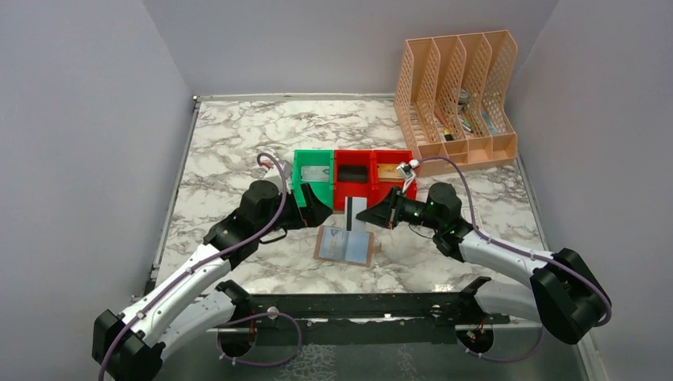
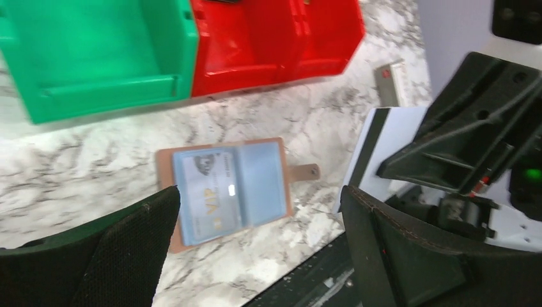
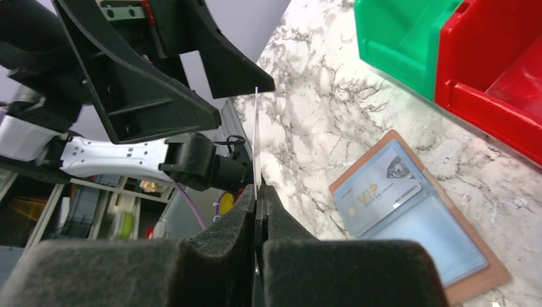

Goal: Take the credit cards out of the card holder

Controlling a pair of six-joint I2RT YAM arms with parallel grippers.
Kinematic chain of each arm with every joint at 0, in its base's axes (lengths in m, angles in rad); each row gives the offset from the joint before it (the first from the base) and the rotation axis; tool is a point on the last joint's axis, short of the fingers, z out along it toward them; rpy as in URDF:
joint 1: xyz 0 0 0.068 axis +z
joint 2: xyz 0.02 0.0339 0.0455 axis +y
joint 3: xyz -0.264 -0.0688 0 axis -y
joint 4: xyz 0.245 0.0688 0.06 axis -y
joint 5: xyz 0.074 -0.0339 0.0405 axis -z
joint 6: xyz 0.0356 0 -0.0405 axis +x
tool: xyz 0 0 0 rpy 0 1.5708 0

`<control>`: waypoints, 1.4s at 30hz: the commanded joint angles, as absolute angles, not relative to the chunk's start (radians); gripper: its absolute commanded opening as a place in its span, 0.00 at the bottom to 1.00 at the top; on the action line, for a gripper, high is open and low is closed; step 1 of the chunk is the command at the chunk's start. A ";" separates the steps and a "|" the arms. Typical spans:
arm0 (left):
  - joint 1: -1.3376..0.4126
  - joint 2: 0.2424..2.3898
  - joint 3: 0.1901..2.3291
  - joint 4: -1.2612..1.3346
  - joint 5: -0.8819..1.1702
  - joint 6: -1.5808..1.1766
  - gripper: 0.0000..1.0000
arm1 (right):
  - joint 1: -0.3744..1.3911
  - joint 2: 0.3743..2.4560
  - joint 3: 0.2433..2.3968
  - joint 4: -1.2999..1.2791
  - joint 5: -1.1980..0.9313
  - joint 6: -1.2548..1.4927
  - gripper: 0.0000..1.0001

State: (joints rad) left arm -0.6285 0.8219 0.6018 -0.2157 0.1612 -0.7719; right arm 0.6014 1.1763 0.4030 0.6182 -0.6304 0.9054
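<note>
Right gripper (image 3: 257, 192) is clamped shut on a thin, stiff credit card (image 3: 255, 137). The card stands upright and shows edge-on as a pale line between black, rough-textured finger pads (image 3: 224, 236). From the left wrist camera, its face is white with a dark stripe along one long edge.

In the overhead view the left gripper (image 1: 320, 210) faces it from 9 o'clock. Its jaws are spread wide and hold nothing. One tip is near the card's top edge, but whether it touches cannot be told.

At 6 o'clock from the held card, the card holder (image 1: 345, 246) lies open and flat on the marble-patterned table (image 1: 230, 151). It has a brown leather-like border, a small strap tab and glossy light blue pockets. A pale blue VIP card (image 3: 383, 192) with gold lettering sits in one pocket.

At 12 o'clock a green bin (image 1: 313, 154) and two red bins (image 1: 353, 155), smooth plastic, stand wall to wall in a row. At 2 o'clock is a peach lattice file rack (image 1: 456, 87). Bare marble spreads toward 9 o'clock and 3 o'clock of the holder.
</note>
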 commanded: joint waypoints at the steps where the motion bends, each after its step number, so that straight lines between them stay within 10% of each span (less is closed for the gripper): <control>1: -0.624 0.827 0.707 -0.410 -0.045 -0.657 0.99 | 0.599 1.148 0.452 0.491 -0.581 0.802 0.01; 13: -0.606 0.894 0.913 -0.701 -0.516 -0.491 0.99 | 0.612 1.199 0.617 0.250 -0.526 0.584 0.01; 24: -0.280 0.900 0.831 -0.639 -0.408 -0.426 0.99 | 0.744 1.399 0.964 -0.038 -0.213 0.287 0.01; 42: -0.273 0.774 0.821 -0.643 -0.591 -0.492 0.99 | 0.897 1.843 1.479 -0.238 0.096 -0.113 0.01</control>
